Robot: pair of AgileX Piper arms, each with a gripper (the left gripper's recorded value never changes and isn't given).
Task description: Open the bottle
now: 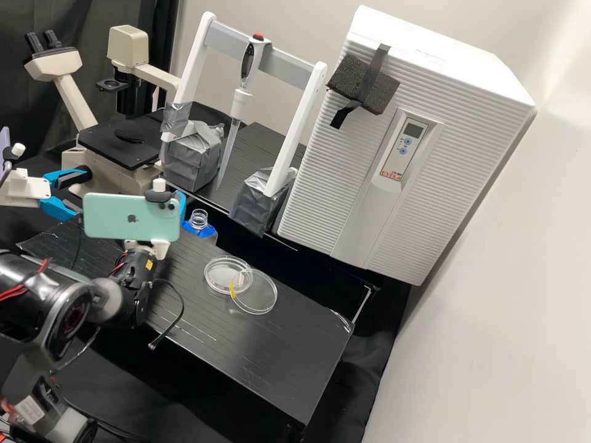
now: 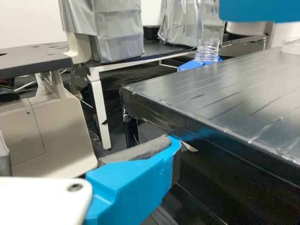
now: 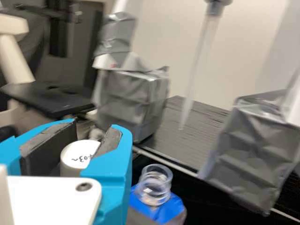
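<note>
The bottle (image 1: pixel 198 223) is a small clear one with a blue body, standing at the back edge of the black bench with its threaded neck uncovered. In the right wrist view the bottle (image 3: pixel 155 183) sits just below and beyond my right gripper (image 3: pixel 82 140), which is shut on the white round cap (image 3: pixel 78 157), lifted off the neck. My left gripper (image 1: pixel 64 194) hangs off the bench's left end, open, with nothing in it. One of its blue fingers (image 2: pixel 136 183) lies level with the bench edge, and the bottle (image 2: pixel 207 49) stands far off.
Two clear petri dishes (image 1: pixel 240 283) lie mid-bench. Behind the bottle stand foil-wrapped blocks (image 1: pixel 191 154) carrying a pipette stand (image 1: pixel 240 92), a microscope (image 1: pixel 104 123) to the left, and a large white ribbed appliance (image 1: pixel 400 141) to the right. A mint phone (image 1: pixel 132 215) rides on the right wrist.
</note>
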